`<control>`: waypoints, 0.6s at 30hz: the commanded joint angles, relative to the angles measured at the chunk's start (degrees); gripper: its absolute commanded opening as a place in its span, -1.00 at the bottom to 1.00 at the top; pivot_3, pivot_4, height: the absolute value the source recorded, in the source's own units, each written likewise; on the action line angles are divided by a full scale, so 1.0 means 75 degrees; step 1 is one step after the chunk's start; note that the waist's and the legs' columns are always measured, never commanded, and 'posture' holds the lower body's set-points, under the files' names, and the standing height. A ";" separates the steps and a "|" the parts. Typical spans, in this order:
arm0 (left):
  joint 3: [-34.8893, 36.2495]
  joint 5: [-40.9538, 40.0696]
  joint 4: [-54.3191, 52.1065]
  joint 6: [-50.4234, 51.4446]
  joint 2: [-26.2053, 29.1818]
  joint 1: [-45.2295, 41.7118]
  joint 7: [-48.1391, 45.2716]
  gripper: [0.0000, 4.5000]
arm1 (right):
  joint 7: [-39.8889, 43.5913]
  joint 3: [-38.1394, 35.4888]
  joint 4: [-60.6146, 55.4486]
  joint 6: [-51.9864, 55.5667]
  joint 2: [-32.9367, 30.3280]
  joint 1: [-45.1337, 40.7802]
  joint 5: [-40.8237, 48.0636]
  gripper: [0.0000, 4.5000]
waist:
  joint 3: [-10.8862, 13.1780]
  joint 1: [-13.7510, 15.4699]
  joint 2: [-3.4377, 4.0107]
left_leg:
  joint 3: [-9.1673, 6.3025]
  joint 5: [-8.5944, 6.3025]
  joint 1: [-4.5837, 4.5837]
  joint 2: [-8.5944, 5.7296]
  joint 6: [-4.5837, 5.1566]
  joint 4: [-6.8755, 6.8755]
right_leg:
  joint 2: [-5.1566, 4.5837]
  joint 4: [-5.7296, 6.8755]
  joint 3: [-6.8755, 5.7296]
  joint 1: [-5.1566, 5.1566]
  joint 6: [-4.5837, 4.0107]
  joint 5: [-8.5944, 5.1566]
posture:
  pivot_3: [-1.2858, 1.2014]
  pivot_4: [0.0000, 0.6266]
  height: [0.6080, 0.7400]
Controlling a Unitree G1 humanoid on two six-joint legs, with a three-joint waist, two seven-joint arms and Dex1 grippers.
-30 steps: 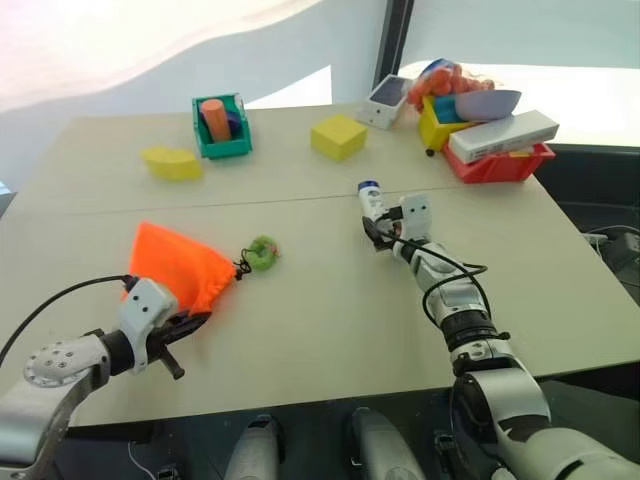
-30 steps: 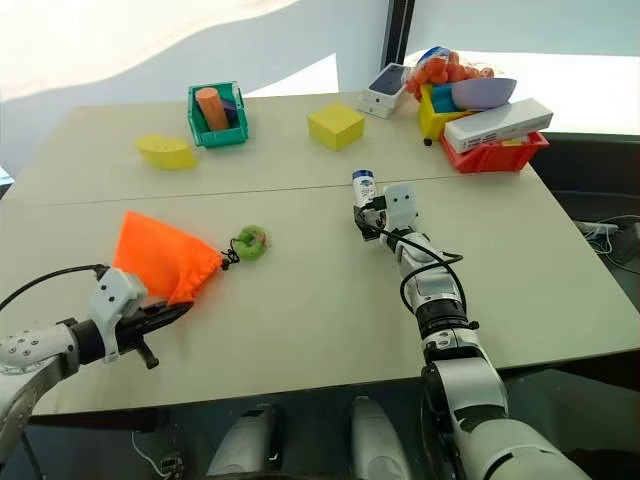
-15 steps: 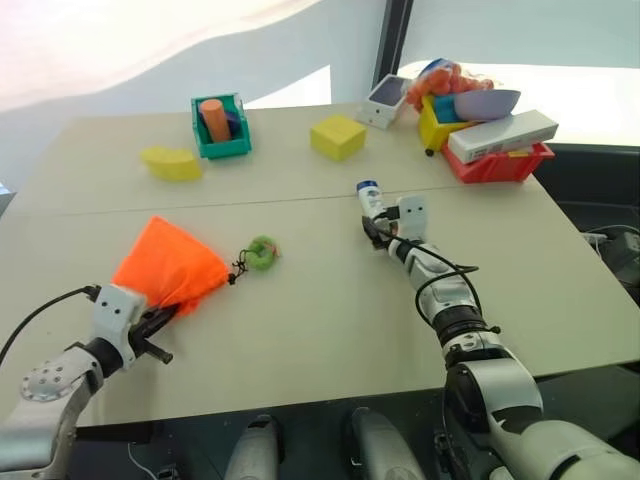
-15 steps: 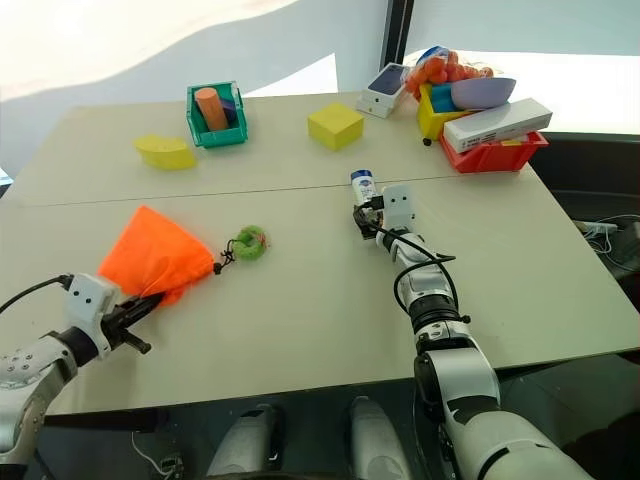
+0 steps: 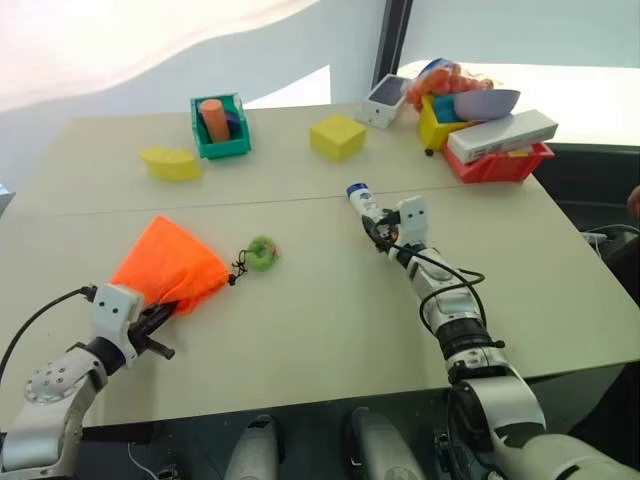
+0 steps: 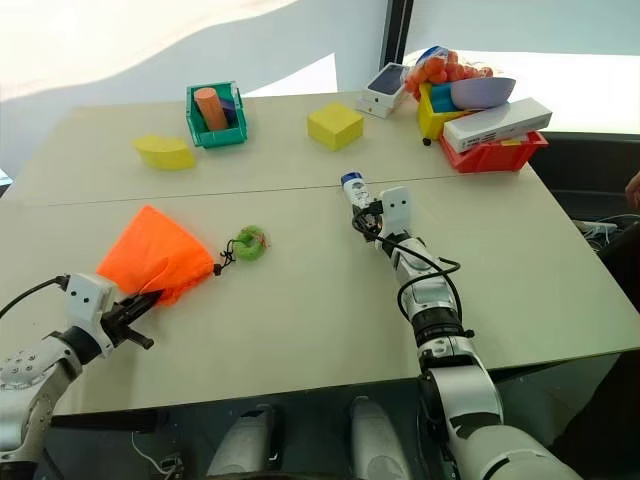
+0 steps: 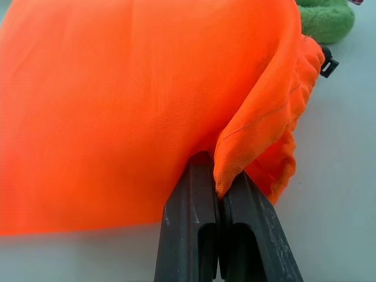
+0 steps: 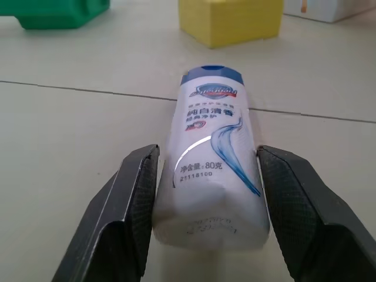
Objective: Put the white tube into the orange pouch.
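White tube [image 8: 210, 170]: between the two fingers of the right gripper [image 5: 378, 226], not yet gripped, the pads on either side of it near the crimped end; dark blue cap pointing away from the wrist, towards the far edge of the table. It sits near the middle of the table, just on the near side of the seam between the two tabletops, tilted with its cap leaning to the robot's left.
Right gripper: half open around the tube, fingers spread slightly wider than the tube's body.
Orange pouch [image 5: 165, 264]: on the near-left part of the table [image 5: 320, 300], lifted into a tent shape rather than lying flat.
Left gripper [image 7: 218, 194]: fingers fully pressed together, pinching a fold of the pouch's fabric at its near edge by the gathered mouth.
Drawstring: black cord runs from the pouch's gathered end to a green fuzzy ball [image 5: 262, 252], which lies on the table just beside the pouch on its right.
Green bin [image 5: 221, 127]: near the far-left edge, holding an orange cylinder [image 5: 212, 118] standing upright.
Yellow wedge [image 5: 171, 162]: just beside the green bin, towards the left edge.
Yellow block [image 5: 338, 136]: by the far edge, roughly central.
Small white box [image 5: 386, 101]: far edge, right of the yellow block.
Far-right corner: a red bin [image 5: 498, 163] with a long white box [image 5: 503, 134] lying across it, a yellow bin [image 5: 440, 122] and a purple bowl [image 5: 487, 103] behind.
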 commanded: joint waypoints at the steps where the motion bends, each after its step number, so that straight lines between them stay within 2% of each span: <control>1: 0.0132 -0.0050 -0.0071 -0.0130 -0.0003 -0.0062 -0.0041 -1.00 | 0.0054 0.0078 -0.0912 0.0206 -0.0089 0.0195 -0.0035 0.22 | 0.0000 0.0001 0.0000 | 0.0000 0.0000 0.0000 0.0000 0.0000 0.0000 | 0.0000 0.0000 0.0000 0.0000 -0.0002 -0.0001 | 0.03 -0.52 1.00; 7: 0.0000 -0.0011 -0.0009 -0.0086 -0.0017 -0.0190 -0.0090 -1.00 | -0.0136 0.0093 -0.0791 0.0452 -0.0047 0.0192 -0.0129 0.22 | 0.0000 0.0004 -0.0001 | 0.0000 0.0000 0.0000 0.0000 0.0000 0.0002 | 0.0000 0.0000 0.0000 0.0000 -0.0022 -0.0011 | 0.03 -0.52 1.00; 18: 0.0017 -0.0031 -0.0153 -0.0023 -0.0057 -0.0205 -0.0076 -1.00 | -0.0806 0.0030 0.0510 0.0425 0.0072 -0.0523 -0.0427 0.22 | -0.0001 0.0000 -0.0002 | 0.0001 0.0000 0.0002 0.0000 0.0000 0.0002 | 0.0000 0.0000 0.0000 0.0000 -0.0023 -0.0010 | 0.03 -0.52 1.00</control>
